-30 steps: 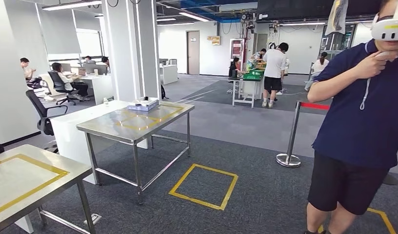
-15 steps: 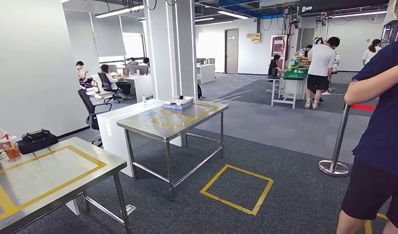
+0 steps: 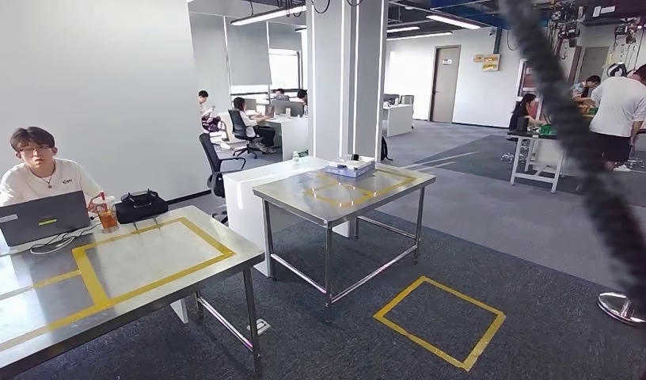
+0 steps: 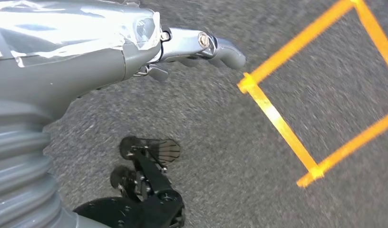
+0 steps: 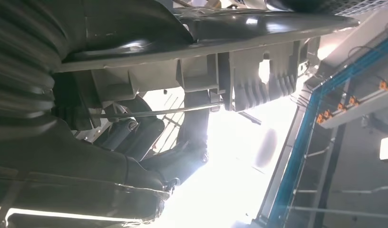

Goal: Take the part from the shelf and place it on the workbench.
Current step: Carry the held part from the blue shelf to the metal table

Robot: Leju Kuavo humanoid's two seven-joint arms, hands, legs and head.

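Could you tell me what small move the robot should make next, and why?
Probably step toward the near workbench: the right robot hand grips the dark part, and the bench's taped rectangle lies low on the left of the head view, apparently beyond reach.

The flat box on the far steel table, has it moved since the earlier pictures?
No. The flat box keeps its corner of the far steel table; the camera turned.
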